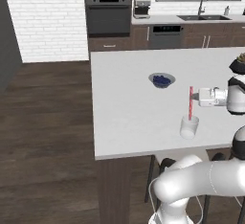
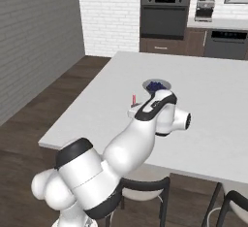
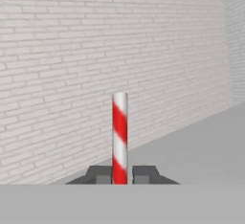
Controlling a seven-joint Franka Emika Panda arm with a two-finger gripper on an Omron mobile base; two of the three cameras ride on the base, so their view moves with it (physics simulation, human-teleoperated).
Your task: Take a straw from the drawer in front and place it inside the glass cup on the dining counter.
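- I have the gripper (image 1: 194, 97) clenched on the straw (image 1: 191, 102); in the hand view the two dark tips pinch the red-and-white stick (image 3: 119, 139) from both sides, upright between them
- From the left base view the straw stands vertical just above the glass cup (image 1: 189, 127) on the dining counter (image 1: 124, 113); its lower end looks to be at or just inside the rim, though I cannot tell how deep
- I judge the job nearly done; what remains is to lower it a little and let go
- Risk: the straw is much taller than the short tumbler; dropped from too high or off-centre, it could tip over the rim and roll onto the counter, or lever the light cup over
- Risk: a sideways nudge while the stick sits inside the glass could drag the cup along
- Nearby: a light grey bowl (image 1: 161, 80) sits behind and to the left of the cup, well apart; nothing blocks the descent
- In the right base view my own arm covers the cup; only the straw's top (image 2: 134, 98) peeks out, so I rely on the left base view for alignment
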